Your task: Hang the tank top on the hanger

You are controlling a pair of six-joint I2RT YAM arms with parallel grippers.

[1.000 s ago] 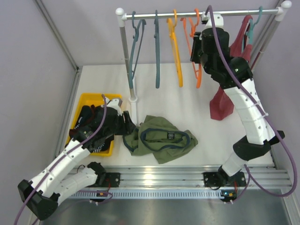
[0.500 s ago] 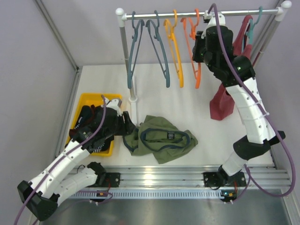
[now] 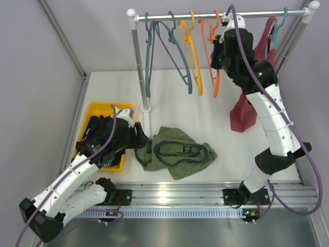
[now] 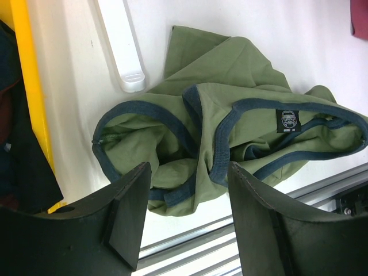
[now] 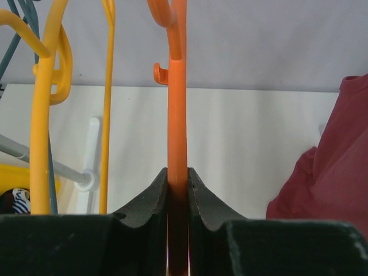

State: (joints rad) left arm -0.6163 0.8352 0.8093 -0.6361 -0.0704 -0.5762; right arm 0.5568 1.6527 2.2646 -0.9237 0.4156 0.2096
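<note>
Table [image 3: 221, 149] white, walls [image 3: 41, 77] purple | left end effector [image 4: 187, 172] agape | right end effector [image 5: 177, 176] clamping hanger [image 5: 177, 115]

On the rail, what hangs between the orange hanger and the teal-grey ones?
One amber-yellow hanger, shown in the top view. The right pincer is shut on the orange hanger.

Olive-green cloth tank top [image 3: 177, 153] on white bench [image 3: 195, 113], right of yellow plastic tray [image 3: 95, 107]; orange plastic hanger [image 5: 177, 126] on metal rail [image 3: 257, 12] behind.
</note>
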